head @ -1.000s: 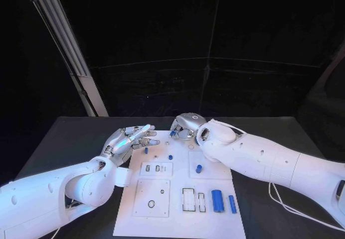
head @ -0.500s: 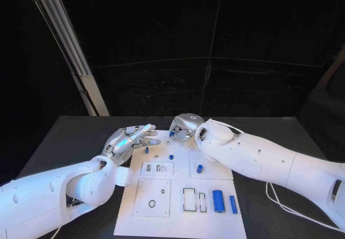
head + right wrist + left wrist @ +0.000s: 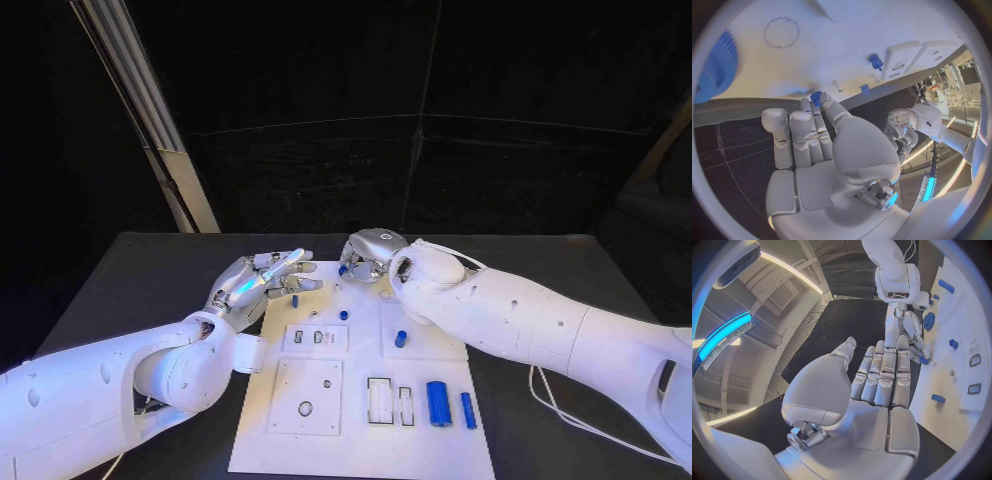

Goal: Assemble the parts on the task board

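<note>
Where the black table (image 3: pixel 144 270) is widest, the white rectangular task board (image 3: pixel 361 440) lies at its middle, long side running away from the robot. Near its front right corner two blue cylindrical parts (image 3: pixel 437 403) lie side by side beside two dark-outlined rectangular slots (image 3: pixel 378 400). A short blue part (image 3: pixel 400 339) stands on the raised pad mid-board, and a smaller blue peg (image 3: pixel 343 314) sits further back. Another small blue peg (image 3: pixel 294 300) stands near the board's far left edge.

Right hand (image 3: pixel 369 256) is at the board's far edge, fingers curled down; in the right wrist view its thumb and a fingertip (image 3: pixel 824 100) pinch a small blue piece (image 3: pixel 816 96) just above the white surface. A blue ridged disc (image 3: pixel 717 65) shows at that view's rim.

Left hand (image 3: pixel 260 280) hovers over the board's far left corner, fingers extended and close together, thumb apart, holding nothing; the left wrist view shows its fingertips pointing toward the right hand (image 3: pixel 907 330).
</note>
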`<action>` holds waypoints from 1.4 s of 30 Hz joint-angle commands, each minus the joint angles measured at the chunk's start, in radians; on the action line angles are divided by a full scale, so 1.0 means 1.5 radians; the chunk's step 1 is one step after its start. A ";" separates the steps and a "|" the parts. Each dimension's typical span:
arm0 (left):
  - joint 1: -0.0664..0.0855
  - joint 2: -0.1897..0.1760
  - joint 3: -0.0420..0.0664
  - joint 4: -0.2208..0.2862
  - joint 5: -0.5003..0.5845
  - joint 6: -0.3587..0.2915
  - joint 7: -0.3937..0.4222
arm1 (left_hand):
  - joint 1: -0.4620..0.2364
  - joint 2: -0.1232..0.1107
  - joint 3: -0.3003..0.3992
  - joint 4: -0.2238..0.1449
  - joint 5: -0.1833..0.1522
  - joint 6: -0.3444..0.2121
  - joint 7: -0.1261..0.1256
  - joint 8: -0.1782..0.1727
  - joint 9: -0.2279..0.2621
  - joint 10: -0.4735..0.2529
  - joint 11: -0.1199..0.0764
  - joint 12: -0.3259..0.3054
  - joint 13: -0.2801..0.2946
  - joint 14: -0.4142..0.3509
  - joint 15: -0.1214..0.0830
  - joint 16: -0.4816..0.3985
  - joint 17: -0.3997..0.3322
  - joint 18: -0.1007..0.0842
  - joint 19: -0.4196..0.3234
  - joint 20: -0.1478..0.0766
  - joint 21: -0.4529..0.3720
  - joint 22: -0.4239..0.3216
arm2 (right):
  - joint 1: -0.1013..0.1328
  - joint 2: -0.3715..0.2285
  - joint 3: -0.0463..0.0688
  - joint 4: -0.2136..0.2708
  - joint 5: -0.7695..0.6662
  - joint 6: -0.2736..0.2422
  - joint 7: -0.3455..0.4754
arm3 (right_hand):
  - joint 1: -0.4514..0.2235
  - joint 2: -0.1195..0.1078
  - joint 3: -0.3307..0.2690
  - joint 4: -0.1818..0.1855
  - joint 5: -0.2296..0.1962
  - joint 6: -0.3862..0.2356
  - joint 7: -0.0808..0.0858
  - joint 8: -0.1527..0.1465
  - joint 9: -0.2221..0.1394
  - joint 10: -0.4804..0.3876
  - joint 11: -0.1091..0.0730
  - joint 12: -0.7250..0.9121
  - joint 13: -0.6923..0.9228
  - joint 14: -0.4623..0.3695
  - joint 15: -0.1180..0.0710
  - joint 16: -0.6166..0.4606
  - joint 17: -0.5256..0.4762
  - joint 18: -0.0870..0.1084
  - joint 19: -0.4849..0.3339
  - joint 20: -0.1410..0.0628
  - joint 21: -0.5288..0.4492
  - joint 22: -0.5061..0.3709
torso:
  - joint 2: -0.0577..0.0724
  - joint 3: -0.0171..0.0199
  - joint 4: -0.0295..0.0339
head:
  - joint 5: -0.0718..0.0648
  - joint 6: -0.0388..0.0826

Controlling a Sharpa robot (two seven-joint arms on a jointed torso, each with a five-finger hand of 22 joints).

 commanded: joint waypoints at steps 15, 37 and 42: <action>0.001 0.000 0.001 -0.001 0.000 0.019 -0.004 | 0.000 0.006 0.001 -0.006 -0.001 -0.002 -0.001 -0.002 0.000 -0.005 0.000 -0.004 -0.001 0.002 0.002 0.001 0.001 0.004 0.004 0.002 0.000 -0.001 | 0.004 -0.079 0.000 0.085 0.037 -0.035 -0.013 | 0.021 -0.054 0.000 0.084 -0.009 -0.086 0.015 0.015 0.008 -0.031 0.011 0.058 0.014 -0.014 0.009 -0.063 -0.092 0.014 -0.047 0.014 -0.057 -0.096 | 0.000 0.0007 -0.0020 | -0.001 0.004; 0.000 0.002 0.000 -0.007 0.004 0.026 -0.001 | 0.002 0.009 0.004 -0.008 -0.001 0.001 -0.003 0.000 0.001 -0.002 -0.001 -0.004 0.000 0.000 0.002 -0.001 0.002 0.004 0.003 0.002 -0.002 -0.003 | 0.004 -0.245 0.001 0.198 0.167 0.082 -0.116 | 0.049 -0.128 -0.086 0.284 0.047 -0.114 -0.011 0.006 0.003 0.161 -0.023 0.743 0.707 0.052 -0.017 0.230 0.370 -0.040 0.124 -0.013 0.105 0.209 | -0.001 0.0041 -0.0151 | -0.005 0.009; 0.000 0.003 0.000 -0.009 0.004 0.026 -0.002 | 0.002 0.009 0.004 -0.008 -0.001 0.001 -0.003 0.000 0.001 -0.002 -0.001 -0.004 0.000 0.000 0.002 -0.001 0.002 0.004 0.003 0.002 -0.002 -0.003 | 0.004 -0.237 0.001 0.188 0.159 0.099 -0.122 | 0.060 -0.127 -0.088 0.296 0.054 -0.116 -0.010 0.008 0.003 0.167 -0.022 0.765 0.736 0.053 -0.015 0.235 0.379 -0.041 0.128 -0.011 0.109 0.218 | -0.001 0.0037 -0.0147 | -0.005 0.007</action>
